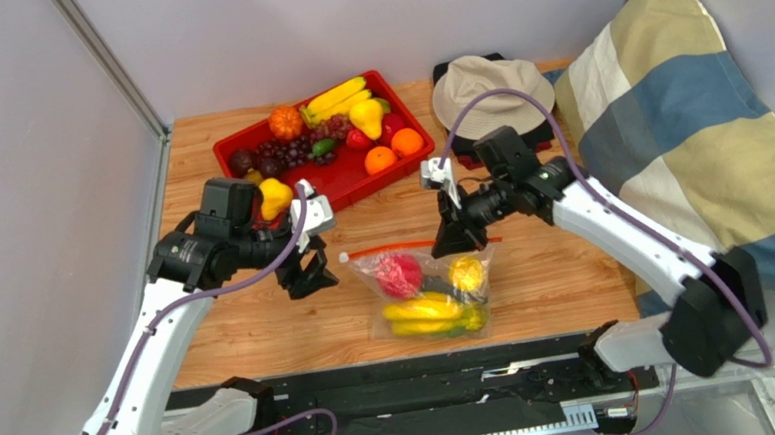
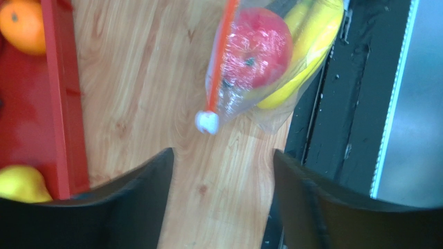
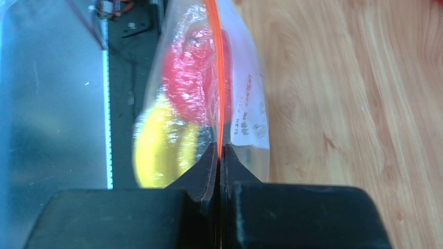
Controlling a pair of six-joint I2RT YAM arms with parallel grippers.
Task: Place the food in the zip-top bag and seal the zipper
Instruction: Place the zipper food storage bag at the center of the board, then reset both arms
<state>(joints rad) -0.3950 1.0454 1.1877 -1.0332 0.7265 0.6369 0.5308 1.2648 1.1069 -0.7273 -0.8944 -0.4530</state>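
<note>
Zip-top bag (image 1: 430, 295) hangs from the right gripper above the counter (image 1: 557, 261), near-middle, between the two grippers. The zipper (image 1: 391, 248) runs left to right along the bag's far edge.

Right gripper (image 1: 452, 240) is at the right end of the zipper. Fingers are pressed together, clamped on the orange-red strip.

Left gripper (image 2: 222, 155) is off the bag's left end. Fingers stand apart with nothing between them. The white slider tab (image 2: 207, 122) sits at the zipper's left end, just ahead of the gap and untouched, with bare wood between.

In the bag:
- red apple (image 2: 257, 49)
- yellow bananas (image 1: 425, 314)
- round yellow fruit (image 1: 466, 273)
- a dark piece among them, too small to name

Red tray (image 1: 400, 101) is at the far left of the counter, apart from the bag. It holds:
- an orange (image 1: 285, 123)
- a banana bunch (image 1: 338, 97)
- a yellow pear (image 1: 367, 118)
- dark grapes (image 1: 289, 154)
- two more oranges at its right end
- another yellow fruit (image 1: 275, 197) at the near corner, beside the left arm

View differences:
- Top view alone takes in the hat (image 1: 483, 88) and the striped pillow (image 1: 695, 134) at far right.
- Left wrist view alone shows the tab hanging free of the fingers.
- Right wrist view alone shows the clamp on the strip and the white label patch (image 3: 249, 114) with red print on the bag's side.
</note>
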